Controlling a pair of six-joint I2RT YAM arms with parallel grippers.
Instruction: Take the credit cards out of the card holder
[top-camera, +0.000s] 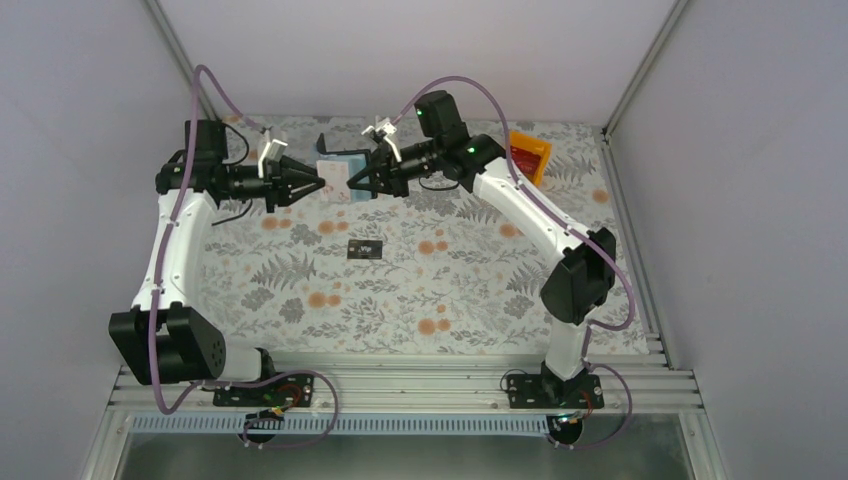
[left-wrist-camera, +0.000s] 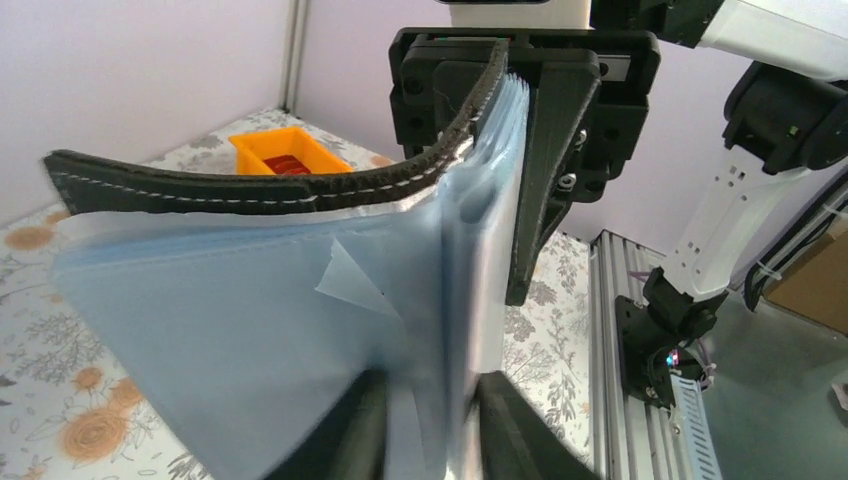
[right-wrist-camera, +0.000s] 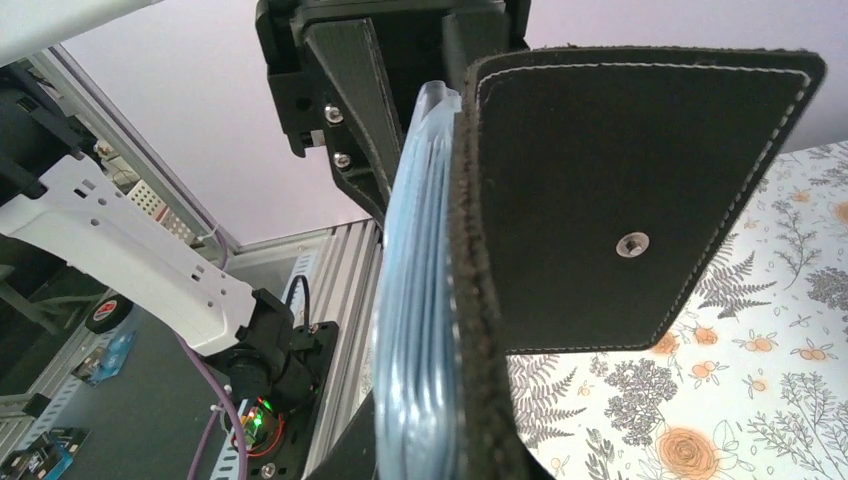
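Observation:
The card holder (top-camera: 337, 170) hangs in the air between both grippers, its black stitched cover (right-wrist-camera: 620, 180) folded open and its bluish clear sleeves (left-wrist-camera: 250, 330) fanned out. My right gripper (top-camera: 352, 182) is shut on the cover and sleeve stack near the spine (right-wrist-camera: 430, 440). My left gripper (top-camera: 318, 184) faces it, with its fingers a little apart on either side of some sleeves (left-wrist-camera: 430, 400). One black credit card with white marks (top-camera: 365, 250) lies flat on the table in front of the holder. I can make out a white card with a pinkish pattern inside the sleeves.
An orange bin (top-camera: 530, 155) holding a red card (left-wrist-camera: 290, 165) stands at the back right of the floral tablecloth. Grey walls close in the left, back and right. The aluminium rail with the arm bases (top-camera: 400, 385) runs along the near edge.

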